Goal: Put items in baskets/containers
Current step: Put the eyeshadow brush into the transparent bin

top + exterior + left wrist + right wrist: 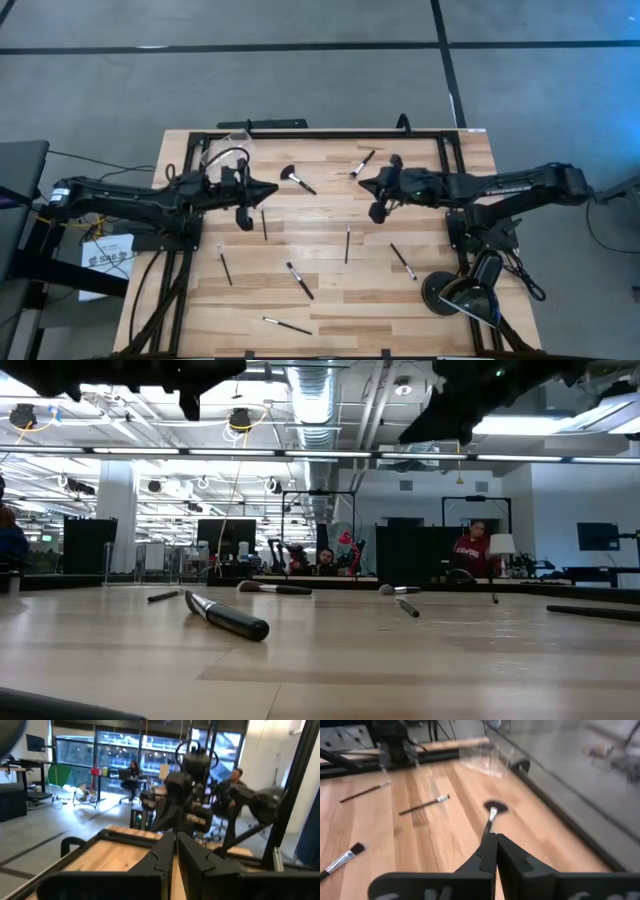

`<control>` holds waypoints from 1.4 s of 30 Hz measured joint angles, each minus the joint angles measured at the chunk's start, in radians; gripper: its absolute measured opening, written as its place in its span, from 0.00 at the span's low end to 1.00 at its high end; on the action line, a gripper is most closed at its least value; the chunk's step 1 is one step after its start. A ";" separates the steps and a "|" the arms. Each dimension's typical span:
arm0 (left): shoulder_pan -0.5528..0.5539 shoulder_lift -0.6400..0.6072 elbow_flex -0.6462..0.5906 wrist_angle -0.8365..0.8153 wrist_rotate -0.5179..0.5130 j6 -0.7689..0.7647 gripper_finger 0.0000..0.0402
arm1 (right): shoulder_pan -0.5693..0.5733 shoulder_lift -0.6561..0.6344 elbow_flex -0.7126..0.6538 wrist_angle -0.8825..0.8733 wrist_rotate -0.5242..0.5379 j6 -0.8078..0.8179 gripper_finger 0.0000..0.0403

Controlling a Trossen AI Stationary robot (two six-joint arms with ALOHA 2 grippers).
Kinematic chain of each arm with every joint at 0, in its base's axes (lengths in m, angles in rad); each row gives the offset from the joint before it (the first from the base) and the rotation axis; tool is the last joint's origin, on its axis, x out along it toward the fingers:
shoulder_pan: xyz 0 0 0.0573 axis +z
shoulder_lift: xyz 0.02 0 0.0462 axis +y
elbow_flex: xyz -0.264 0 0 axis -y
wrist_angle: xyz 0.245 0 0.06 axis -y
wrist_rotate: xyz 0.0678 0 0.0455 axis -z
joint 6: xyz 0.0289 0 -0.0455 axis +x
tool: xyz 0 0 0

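Observation:
Several slim makeup brushes lie flat and scattered on the wooden table. The fan brush lies between the two grippers. Other brushes lie nearby. The clear box stands at the far left of the table, beside the left arm. My left gripper is shut and points toward the table's right. My right gripper is shut and points left at the fan brush. Both hover above the table.
More brushes lie toward the near edge. A round black lamp base stands at the near right corner. A black frame runs along the table's far edge. People sit in the room beyond.

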 joint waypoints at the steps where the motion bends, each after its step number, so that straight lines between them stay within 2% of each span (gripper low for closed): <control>1: 0.000 0.011 -0.016 0.027 0.000 -0.007 0.05 | -0.005 0.007 0.000 -0.018 0.000 0.036 0.00; 7: 0.000 0.056 -0.049 0.066 0.000 -0.058 0.05 | -0.043 0.015 0.000 -0.269 0.002 0.306 0.01; 12: 0.000 0.079 -0.079 0.064 0.026 -0.149 0.05 | -0.065 0.071 0.000 -0.411 0.063 0.501 0.07; 16: 0.000 0.074 -0.090 0.067 0.032 -0.161 0.05 | -0.074 0.145 0.000 -0.418 0.080 0.575 0.14; 20: 0.000 0.052 -0.089 0.074 0.033 -0.161 0.05 | -0.103 0.210 0.000 -0.492 0.078 0.643 0.15; 26: 0.000 0.014 -0.089 0.077 0.137 -0.164 0.05 | -0.128 0.296 0.000 -0.688 0.078 0.806 0.16; 30: -0.004 0.003 -0.089 0.072 0.198 -0.190 0.05 | -0.128 0.318 0.000 -0.694 0.086 0.822 0.16; 42: -0.120 0.017 -0.089 0.071 0.202 -0.191 0.05 | -0.181 0.317 0.000 -0.633 0.079 0.848 0.16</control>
